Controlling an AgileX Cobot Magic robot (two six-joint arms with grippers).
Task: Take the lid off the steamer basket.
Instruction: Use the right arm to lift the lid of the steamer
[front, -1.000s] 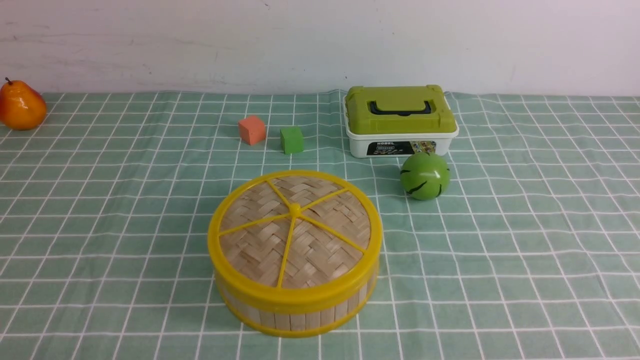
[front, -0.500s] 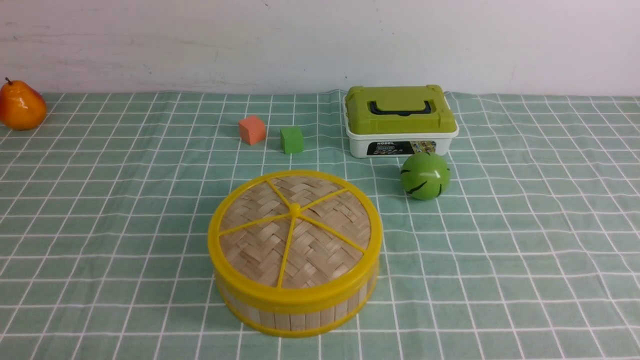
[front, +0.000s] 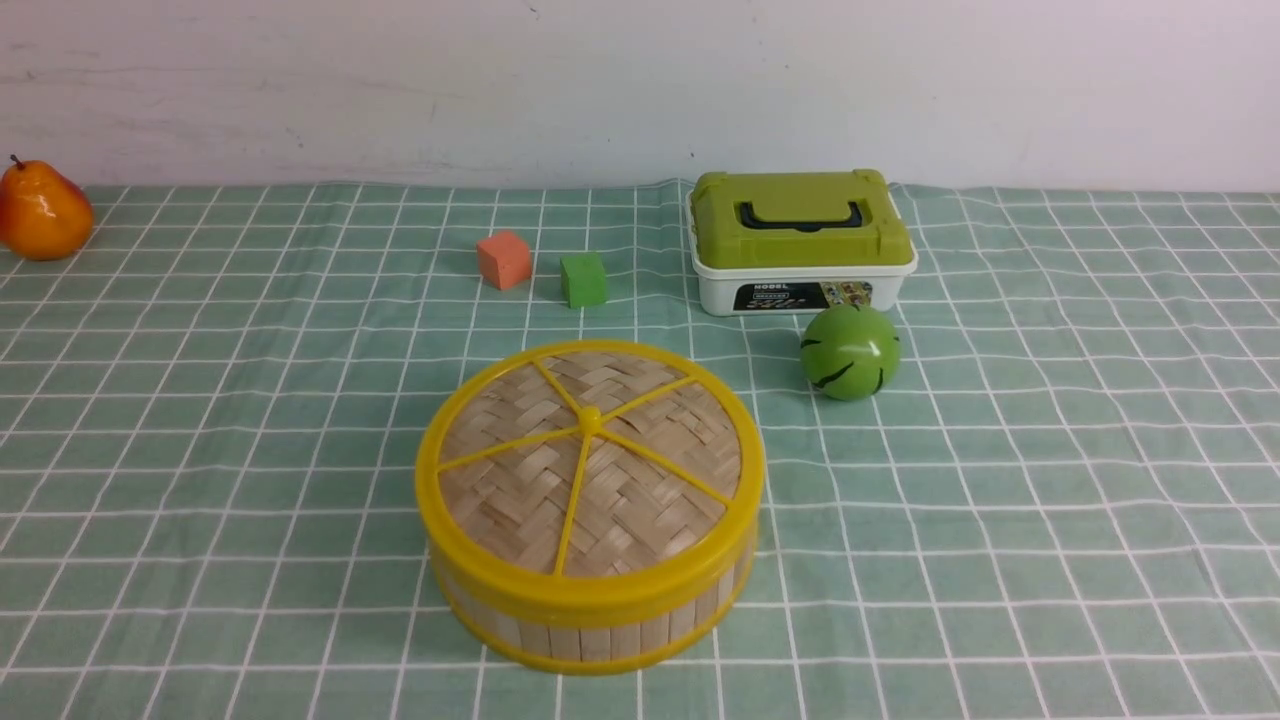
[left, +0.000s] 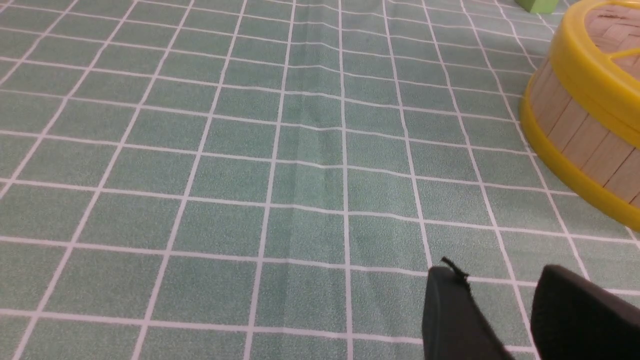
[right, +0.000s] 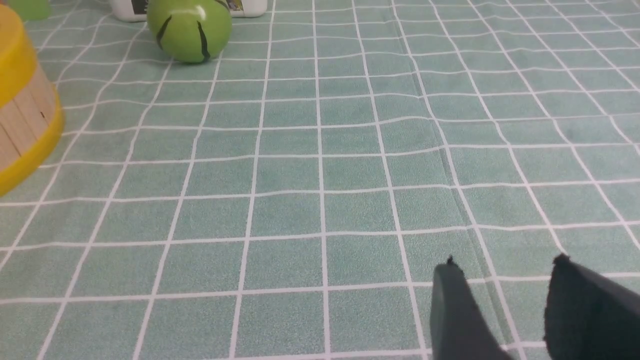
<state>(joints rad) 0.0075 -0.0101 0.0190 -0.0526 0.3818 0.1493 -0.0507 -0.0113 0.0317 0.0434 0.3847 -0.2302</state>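
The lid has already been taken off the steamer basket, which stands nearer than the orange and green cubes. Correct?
No. The front view shows the lid seated on the steamer basket, not off it; the basket does stand nearer than the orange cube and green cube.

The left tool (left: 500, 274) is held low over the surface (left: 200, 200), its two dark jaws parted with nothing between them. The right tool (right: 506, 264) is in much the same pose, with its jaws also apart and empty.

Checked tablecloth (front: 1050, 480) under steamer basket (front: 590, 628), box (front: 800, 292), ball (front: 850, 352), orange cube (front: 503, 260), green cube (front: 583, 279), pear (front: 42, 213)
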